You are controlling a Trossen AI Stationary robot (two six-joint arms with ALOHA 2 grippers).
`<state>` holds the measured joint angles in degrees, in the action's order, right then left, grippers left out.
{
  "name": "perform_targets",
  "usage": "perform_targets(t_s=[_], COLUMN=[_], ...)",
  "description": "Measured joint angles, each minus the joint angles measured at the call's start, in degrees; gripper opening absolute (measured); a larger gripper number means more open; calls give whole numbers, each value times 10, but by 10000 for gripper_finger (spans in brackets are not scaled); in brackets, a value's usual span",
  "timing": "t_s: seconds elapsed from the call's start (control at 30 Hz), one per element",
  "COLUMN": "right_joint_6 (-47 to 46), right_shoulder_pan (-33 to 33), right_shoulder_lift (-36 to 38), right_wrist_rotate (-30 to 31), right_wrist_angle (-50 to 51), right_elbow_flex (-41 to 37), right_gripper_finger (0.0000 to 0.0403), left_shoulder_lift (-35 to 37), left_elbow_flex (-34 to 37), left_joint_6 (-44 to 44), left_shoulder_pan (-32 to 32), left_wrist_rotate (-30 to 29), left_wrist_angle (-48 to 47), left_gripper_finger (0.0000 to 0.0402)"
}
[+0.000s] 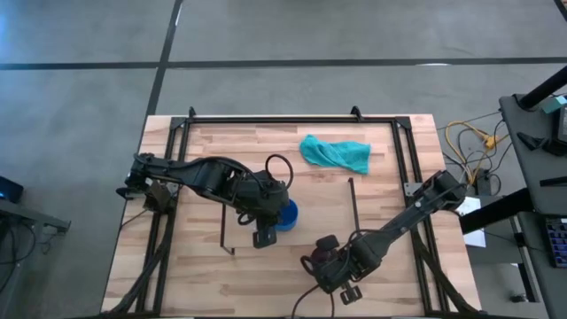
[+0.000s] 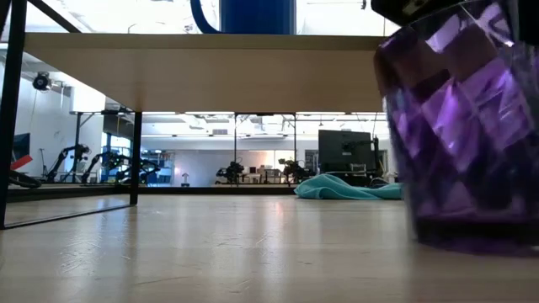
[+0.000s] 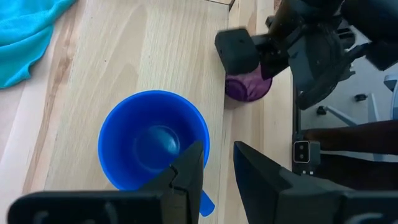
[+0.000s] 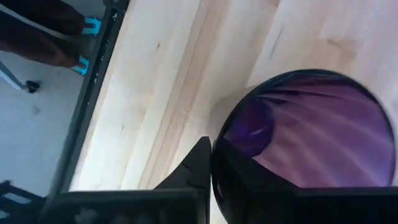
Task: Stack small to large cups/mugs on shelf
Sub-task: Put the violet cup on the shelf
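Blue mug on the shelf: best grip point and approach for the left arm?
Probably the rim wall of the blue mug, from above. It stands upright on the shelf, mouth open, so one finger can go inside and one outside, away from the handle.

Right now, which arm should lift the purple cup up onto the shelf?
Probably the right. Its gripper sits at the purple cup, one finger over its rim. The left gripper is over the blue mug on the shelf.

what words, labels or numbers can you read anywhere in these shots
None can be read in any view.
The bright blue mug, the dark purple faceted cup, the teal cloth and the light wood shelf carry no printing.
The dark screens and equipment in the room behind the table are too small and blurred to show any text.
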<state>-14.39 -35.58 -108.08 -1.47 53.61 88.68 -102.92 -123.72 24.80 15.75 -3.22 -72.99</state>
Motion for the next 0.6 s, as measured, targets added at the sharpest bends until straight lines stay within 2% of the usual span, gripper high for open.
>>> perform_targets(t_s=[0.23, 0.4, 0.5, 0.6], right_joint_6=[-72, -135, -163, -165], right_shoulder_pan=[0, -3, -11, -18], right_shoulder_lift=[22, 35, 38, 39], right_wrist_rotate=[-46, -81, -78, -25], right_wrist_angle=[129, 158, 188, 242], right_elbow_flex=[103, 189, 251, 301], right_gripper_finger=[10, 10, 10, 9], left_shoulder_lift=[0, 0, 0, 0], left_elbow_flex=[1, 1, 1, 1], left_joint_6=[0, 3, 3, 3], left_shoulder_pan=[0, 2, 2, 3], left_wrist_rotate=[0, 0, 0, 0], left_wrist_angle=[0, 1, 0, 1], left_gripper_finger=[74, 74, 74, 74])
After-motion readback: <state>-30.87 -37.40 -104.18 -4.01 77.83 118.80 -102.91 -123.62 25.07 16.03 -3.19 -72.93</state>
